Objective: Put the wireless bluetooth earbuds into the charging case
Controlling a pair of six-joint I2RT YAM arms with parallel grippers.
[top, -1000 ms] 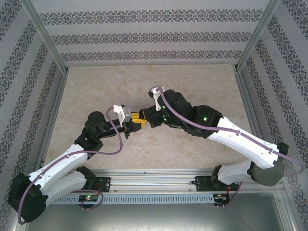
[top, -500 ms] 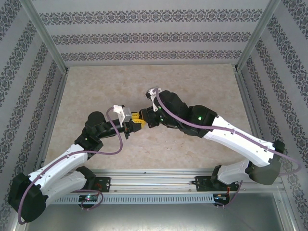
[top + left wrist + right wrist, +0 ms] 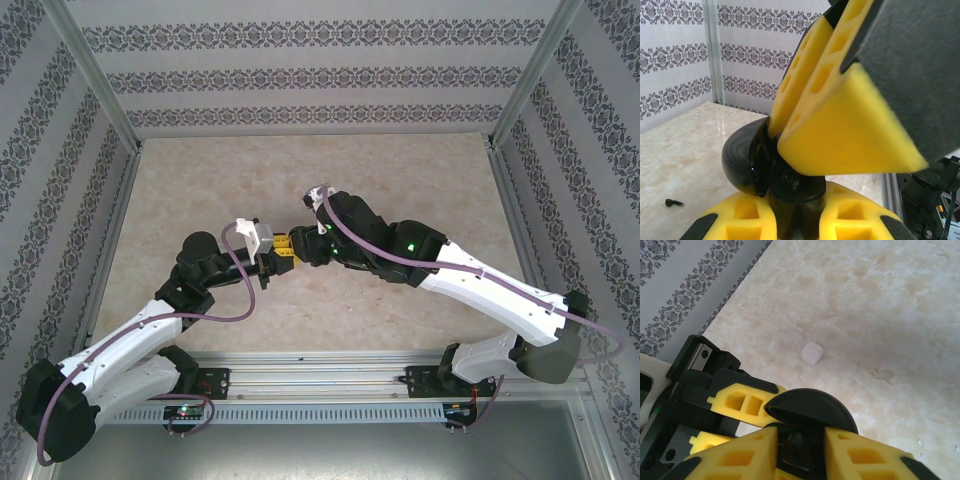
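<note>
We see the charging case (image 3: 747,165), glossy black with its lid seemingly raised, at the lower middle of the left wrist frame. It is clamped between the yellow fingers of the left gripper (image 3: 795,222). The right gripper (image 3: 800,452) straddles it; we cannot tell whether those fingers press or stand clear. One black earbud (image 3: 673,202) lies on the marble table (image 3: 685,150) at lower left. In the right wrist frame a small white lump (image 3: 811,352) sits near the centre.
</note>
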